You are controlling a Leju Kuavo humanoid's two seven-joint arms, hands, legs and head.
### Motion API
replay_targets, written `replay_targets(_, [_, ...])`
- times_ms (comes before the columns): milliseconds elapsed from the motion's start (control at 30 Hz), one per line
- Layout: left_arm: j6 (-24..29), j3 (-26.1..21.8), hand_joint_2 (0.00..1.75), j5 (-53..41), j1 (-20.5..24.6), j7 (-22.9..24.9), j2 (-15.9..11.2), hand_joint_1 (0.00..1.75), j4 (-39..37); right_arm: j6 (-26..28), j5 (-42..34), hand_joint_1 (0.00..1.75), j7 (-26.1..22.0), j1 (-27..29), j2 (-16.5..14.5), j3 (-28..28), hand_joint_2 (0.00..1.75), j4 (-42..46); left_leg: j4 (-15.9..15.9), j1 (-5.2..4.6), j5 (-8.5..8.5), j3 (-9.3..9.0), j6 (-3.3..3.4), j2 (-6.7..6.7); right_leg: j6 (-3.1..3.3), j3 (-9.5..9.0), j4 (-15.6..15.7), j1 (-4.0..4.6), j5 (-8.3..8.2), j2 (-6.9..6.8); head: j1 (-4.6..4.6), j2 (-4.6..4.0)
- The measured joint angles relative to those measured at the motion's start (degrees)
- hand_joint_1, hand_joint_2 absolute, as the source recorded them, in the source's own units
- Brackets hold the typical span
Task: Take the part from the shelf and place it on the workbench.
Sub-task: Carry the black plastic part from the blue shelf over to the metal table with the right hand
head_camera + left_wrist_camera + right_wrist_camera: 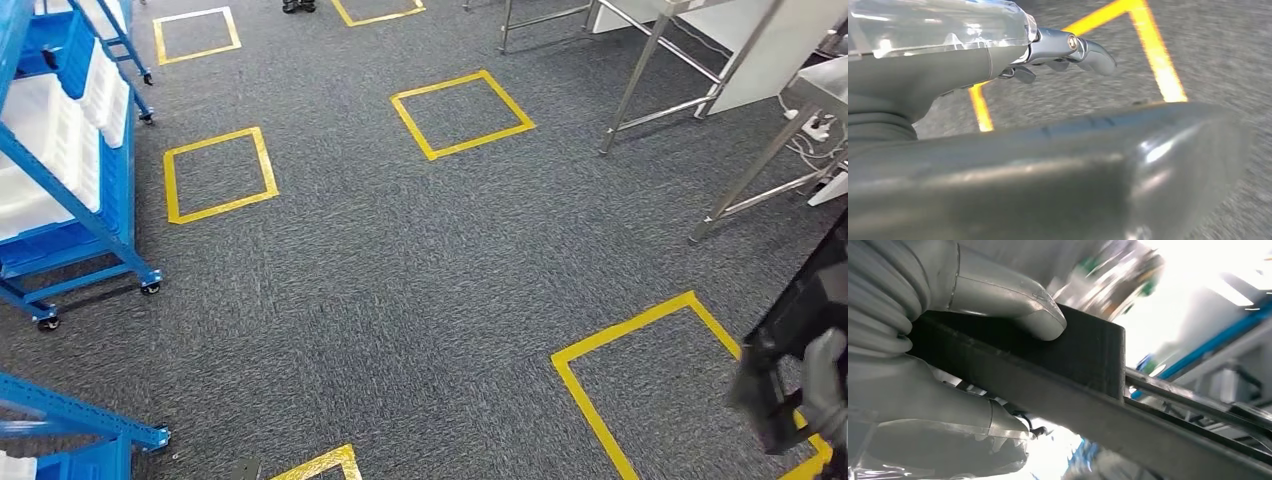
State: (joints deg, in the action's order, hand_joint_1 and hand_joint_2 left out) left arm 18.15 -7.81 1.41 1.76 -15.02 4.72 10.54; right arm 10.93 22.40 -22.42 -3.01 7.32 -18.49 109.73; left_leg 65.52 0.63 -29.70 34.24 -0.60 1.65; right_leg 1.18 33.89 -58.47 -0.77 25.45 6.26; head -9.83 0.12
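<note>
The part [793, 322] is a black, flat-sided piece at the lower right edge of the head view, held above the carpet. My right hand [826, 386] grips its lower end. In the right wrist view the thumb [1013, 295] presses on the part's dark block [1083, 355], and the other fingers wrap under it. My left hand [998, 170] hangs over the floor with nothing in it, its fingers [1090, 50] loosely curled and close together. The blue shelf [75, 190] with white bins stands at the left. The steel legs of the workbench [640, 90] are at the upper right.
Grey carpet is marked with yellow tape squares [461, 113], one of them [640, 330] just left of the held part. A second blue rack [80, 420] juts in at the lower left. A person's shoes [298, 5] show at the top edge.
</note>
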Motion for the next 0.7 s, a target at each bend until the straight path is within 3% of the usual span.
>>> replay_targets(67, [-0.41, 0.14, 0.0, -0.43, 0.26, -0.28, -0.16, 0.0, 0.0, -1.68, 6.21, 1.75, 4.28, -8.63, 5.48, 1.62, 1.75, -5.53, -5.82, 0.02, 2.2, -2.02, 0.46, 2.19, -0.79, 0.76, -0.44, -0.21, -0.25, 1.62, 0.01, -0.01])
replay_targets(100, [-0.57, 0.26, 0.0, -0.51, 0.41, -0.35, -0.22, 0.0, 0.01, -2.6, 8.55, 1.75, 5.84, -12.61, 8.09, 2.76, 1.75, -8.41, -6.69, -0.12, 2.34, -2.18, 0.76, 2.65, -1.33, 1.19, -0.49, -0.38, -0.45, 2.3, 0.0, 0.0])
replay_targets(167, [-0.74, 0.59, 0.0, -0.57, 0.72, -0.43, -0.22, 0.0, 0.01, -3.75, 10.96, 1.75, 7.5, -18.47, 12.34, 4.68, 1.75, -12.97, -7.2, -0.3, 2.9, -2.14, 1.53, 1.83, -2.34, 1.72, -0.28, -0.76, -0.82, 2.89, 0.01, 0.0])
replay_targets(233, [-0.86, 0.82, 0.0, -0.61, 0.7, -0.45, -0.22, 0.0, 0.01, -4.52, 12.11, 1.75, 8.25, -22.61, 15.29, 6.05, 1.75, -16.3, -8.11, -0.22, 3.62, -2.3, 2.32, 0.84, -2.82, 2.55, -1.57, -0.65, 0.09, -0.09, 0.07, 0.0])
replay_targets(300, [-1.1, 0.93, 0.0, -0.64, 0.37, -0.47, -0.24, 0.0, 0.01, -6.44, 14.54, 1.75, 9.32, -28.01, 17.55, 8.58, 1.75, -20.03, -8.6, -0.39, 3.91, -2.33, 2.76, -0.57, -2.95, 5.43, -7.25, -0.52, 3.24, -4.31, 0.18, -0.01])
replay_targets(367, [-1.44, 0.95, 0.0, -0.79, 0.14, -0.58, -0.24, 0.0, 0.0, -9.88, 18.55, 1.75, 10.75, -34.87, 19.44, 12.95, 1.75, -24.76, -8.53, -0.63, 3.75, -2.26, 2.87, -2.39, -3.14, 9.01, -14.23, -0.61, 5.88, -5.67, 0.23, -0.01])
replay_targets(400, [-1.62, 0.96, 0.0, -0.95, 0.12, -0.72, -0.24, 0.0, 0.0, -11.92, 20.7, 1.75, 11.25, -38.6, 20.12, 15.72, 1.75, -27.53, -8.46, -0.66, 3.6, -2.29, 2.81, -3.31, -3.25, 9.77, -15.57, -0.64, 5.74, -5.87, 0.22, -0.01])
replay_targets(433, [-1.8, 0.96, 0.0, -1.12, 0.15, -0.92, -0.24, 0.0, 0.0, -13.91, 22.66, 1.75, 11.62, -42.53, 20.59, 18.53, 1.75, -30.34, -8.35, -0.65, 3.41, -2.34, 2.7, -4.23, -3.36, 9.48, -14.85, -0.67, 4.56, -6.1, 0.22, 0.0])
replay_targets(467, [-1.98, 0.97, 0.0, -1.26, 0.21, -1.2, -0.24, 0.0, 0.0, -15.88, 24.5, 1.75, 11.83, -46.63, 20.87, 21.56, 1.75, -33.3, -8.17, -0.64, 3.16, -2.4, 2.54, -5.09, -3.45, 8.13, -12.0, -0.71, 2.55, -6.65, 0.22, -0.01])
replay_targets(533, [-2.38, 0.97, 0.0, -1.32, 0.35, -1.93, -0.3, 0.0, 0.0, -19.07, 27.3, 1.75, 11.92, -54.67, 21.05, 27.8, 1.75, -39.25, -7.59, -0.83, 2.51, -2.5, 2.04, -6.59, -3.41, 4.65, -4.7, -0.33, -0.62, -9.18, 0.22, -0.01])
replay_targets(600, [-2.66, 0.97, 0.0, -1.25, 0.42, -2.67, -0.41, 0.0, 0.0, -20.9, 28.55, 1.75, 11.63, -60.9, 21.02, 33.38, 1.75, -44.25, -7.21, -1.2, 1.96, -2.57, 1.46, -7.64, -2.6, 3.12, -1.21, 0.25, -1.17, -10.88, 0.2, -0.01])
replay_targets(667, [-2.9, 0.97, 0.0, -1.21, 0.47, -3.28, -0.46, 0.0, 0.0, -22.67, 27.84, 1.75, 10.86, -64.6, 21.04, 37.57, 1.75, -47.67, -7.21, -1.33, 1.64, -2.83, 0.94, -8.72, -1.58, 3.19, -1.08, 0.5, -0.93, -10.03, 0.19, 0.0])
replay_targets(700, [-3.06, 0.97, 0.0, -1.21, 0.53, -3.56, -0.46, 0.0, 0.0, -23.84, 26.86, 1.75, 10.36, -65.75, 21.07, 39.2, 1.75, -48.77, -7.0, -1.21, 1.28, -2.9, 0.63, -8.6, -1.24, 3.12, -0.99, 0.47, -0.91, -9.39, 0.18, 0.0])
